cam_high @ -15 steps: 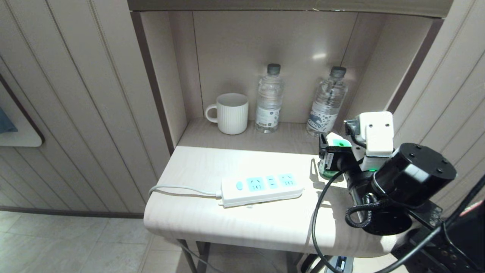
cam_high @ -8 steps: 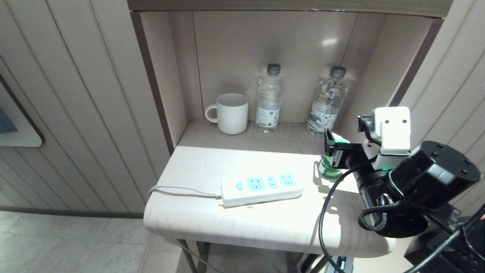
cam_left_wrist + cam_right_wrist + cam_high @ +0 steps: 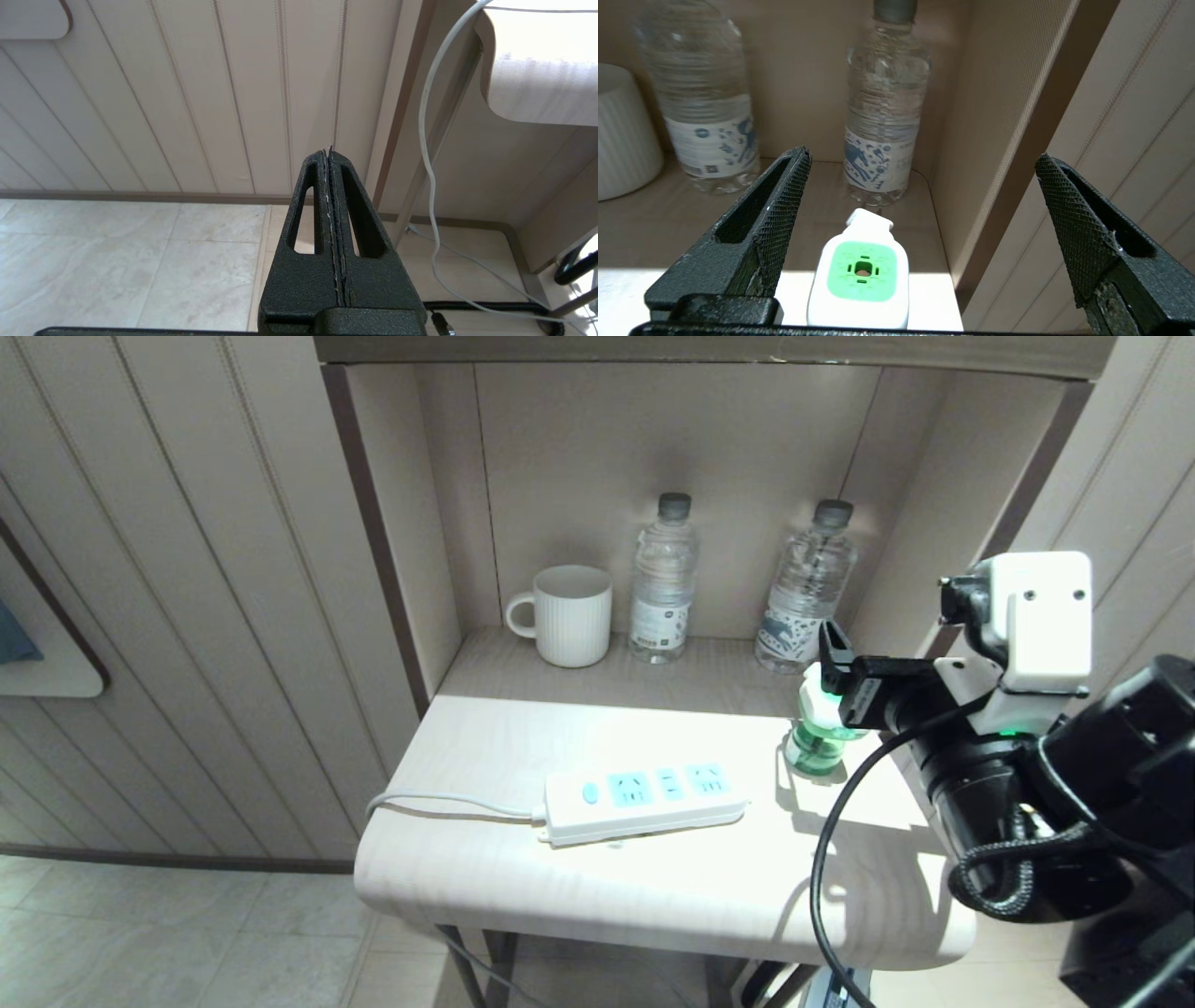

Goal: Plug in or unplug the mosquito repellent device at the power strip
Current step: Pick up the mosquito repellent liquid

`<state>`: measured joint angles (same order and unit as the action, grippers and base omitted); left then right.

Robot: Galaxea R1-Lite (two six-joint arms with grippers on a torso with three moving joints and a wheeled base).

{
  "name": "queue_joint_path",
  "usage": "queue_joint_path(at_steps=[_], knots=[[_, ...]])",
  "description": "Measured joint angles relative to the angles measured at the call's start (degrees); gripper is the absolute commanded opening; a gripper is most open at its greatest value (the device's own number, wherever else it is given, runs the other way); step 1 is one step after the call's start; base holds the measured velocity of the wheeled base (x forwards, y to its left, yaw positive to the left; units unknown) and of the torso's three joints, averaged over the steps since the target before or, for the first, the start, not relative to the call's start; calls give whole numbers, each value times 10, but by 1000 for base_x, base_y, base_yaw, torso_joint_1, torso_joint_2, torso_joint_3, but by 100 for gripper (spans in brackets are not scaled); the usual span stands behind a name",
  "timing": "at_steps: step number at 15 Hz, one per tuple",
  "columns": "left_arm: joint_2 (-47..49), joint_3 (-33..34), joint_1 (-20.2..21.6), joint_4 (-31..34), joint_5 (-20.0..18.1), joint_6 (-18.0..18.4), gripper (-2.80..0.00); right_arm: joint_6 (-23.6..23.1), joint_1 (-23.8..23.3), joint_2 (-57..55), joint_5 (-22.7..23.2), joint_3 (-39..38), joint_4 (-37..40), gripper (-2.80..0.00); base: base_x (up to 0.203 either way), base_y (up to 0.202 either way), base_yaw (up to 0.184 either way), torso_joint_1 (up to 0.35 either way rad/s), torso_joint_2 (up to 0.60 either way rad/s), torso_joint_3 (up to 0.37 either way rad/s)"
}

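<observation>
Our right end effector (image 3: 920,219) hangs spread wide above the mosquito repellent device (image 3: 822,728), which stands upright on the surface (image 3: 579,887), unplugged, right of the power strip (image 3: 644,798). We judge it light and top-heavy; its smooth bottle looks slippery, so we'd grip the squarish white head.

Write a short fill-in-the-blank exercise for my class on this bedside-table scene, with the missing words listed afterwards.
1. The mosquito repellent device stands on the table, not plugged into the power ____.
2. The right gripper has its fingers ____, with nothing held.
3. Behind the device stand two water ____.
4. The left gripper, down beside the table, is ____.

Missing words: strip; open; bottles; shut
</observation>
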<state>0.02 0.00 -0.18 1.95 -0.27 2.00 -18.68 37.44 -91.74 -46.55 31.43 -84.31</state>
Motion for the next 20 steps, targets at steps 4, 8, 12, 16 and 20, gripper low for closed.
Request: queue_joint_path(at_steps=[4, 8, 12, 16, 20], knots=[[0, 0, 0, 0, 0, 0, -280, 0, 8, 80, -13, 22, 120, -280, 0, 0, 0, 0, 0, 0], [0, 0, 0, 0, 0, 0, -280, 0, 5, 185, -18, 50, 310, -280, 0, 0, 0, 0, 0, 0], [0, 0, 0, 0, 0, 0, -280, 6, -4, 295, -37, 69, 482, -280, 0, 0, 0, 0, 0, 0], [0, 0, 0, 0, 0, 0, -280, 26, -145, 389, -82, 60, 581, -280, 0, 0, 0, 0, 0, 0], [0, 0, 0, 0, 0, 0, -280, 30, -288, 517, -87, -32, 602, -280, 0, 0, 0, 0, 0, 0]])
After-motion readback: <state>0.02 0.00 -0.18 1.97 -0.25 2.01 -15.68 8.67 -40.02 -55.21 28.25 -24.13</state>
